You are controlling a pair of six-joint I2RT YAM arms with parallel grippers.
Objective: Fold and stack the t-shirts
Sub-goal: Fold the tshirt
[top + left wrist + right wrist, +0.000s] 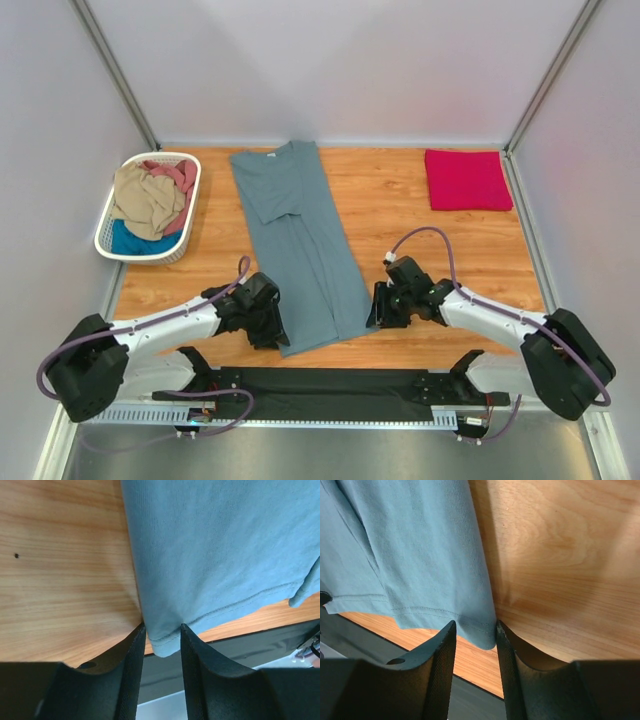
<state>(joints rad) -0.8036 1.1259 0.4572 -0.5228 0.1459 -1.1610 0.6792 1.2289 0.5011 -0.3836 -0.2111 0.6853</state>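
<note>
Straddling the near hem corners of the grey-blue shirt (300,240), the left gripper (162,627) and right gripper (475,624) are standing part open, not pinching. The shirt is stretching lengthwise straight ahead, equally near both arms.

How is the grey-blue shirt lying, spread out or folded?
Folded lengthwise: the shirt forms one long narrow strip, a sleeve turned in on top.
</note>
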